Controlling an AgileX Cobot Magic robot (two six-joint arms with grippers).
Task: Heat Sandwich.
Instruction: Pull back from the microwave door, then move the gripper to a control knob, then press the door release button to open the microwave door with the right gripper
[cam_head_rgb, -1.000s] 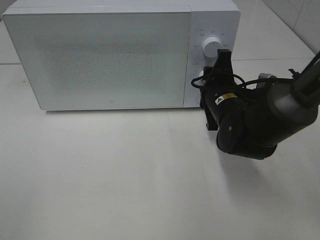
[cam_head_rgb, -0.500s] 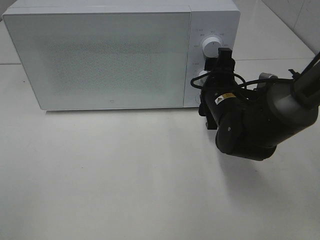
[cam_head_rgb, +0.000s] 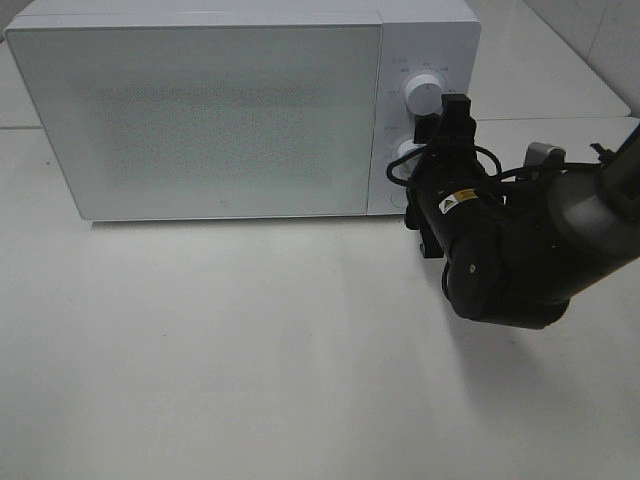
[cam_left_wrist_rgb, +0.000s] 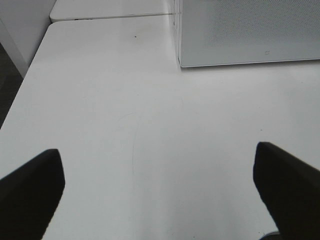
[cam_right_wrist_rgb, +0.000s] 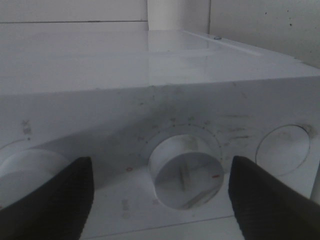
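Note:
The sandwich is out of view. A white microwave (cam_head_rgb: 220, 110) stands at the back of the table with its door shut. Its control panel carries an upper knob (cam_head_rgb: 422, 92) and a lower knob (cam_head_rgb: 405, 155). My right gripper (cam_head_rgb: 428, 160) points at that panel, close in front of the lower knob. The right wrist view shows the lower knob (cam_right_wrist_rgb: 187, 170) centred between the dark fingers (cam_right_wrist_rgb: 50, 200). The right gripper (cam_right_wrist_rgb: 160, 170) is open and holds nothing. My left gripper (cam_left_wrist_rgb: 160, 200) is open over bare table, away from the microwave's corner (cam_left_wrist_rgb: 180, 60).
The white table (cam_head_rgb: 250, 350) stretches in front of the microwave. Its left edge (cam_left_wrist_rgb: 20, 95) drops off beside the left gripper. The bulky black right arm (cam_head_rgb: 510, 250) stands at the microwave's right front. A wall rises behind the microwave in the right wrist view.
The right gripper's jaws have spread wider in front of the lower knob, and the right arm has shifted a little to the right. The microwave door has stayed shut.

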